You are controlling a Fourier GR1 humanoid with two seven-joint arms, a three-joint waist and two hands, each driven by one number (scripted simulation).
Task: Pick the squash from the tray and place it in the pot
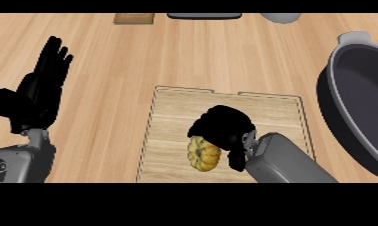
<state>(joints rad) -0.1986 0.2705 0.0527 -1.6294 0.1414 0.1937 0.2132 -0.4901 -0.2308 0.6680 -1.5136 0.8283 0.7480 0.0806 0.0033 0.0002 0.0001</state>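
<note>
A yellow ribbed squash (202,155) lies on the wooden tray (175,107) near its front edge. My right hand (224,130) sits over the squash with its fingers curled round the upper and right side, hiding part of it. The dark pot (353,105) stands at the right edge of the view, partly cut off, with a grey handle at its top. My left hand (40,87) rests open at the far left, fingers up, away from the tray.
Along the counter's far edge there are a small brown block (133,18), a dark flat object (204,15) and a grey rounded object (280,17). Bare wooden counter lies between the tray and the pot.
</note>
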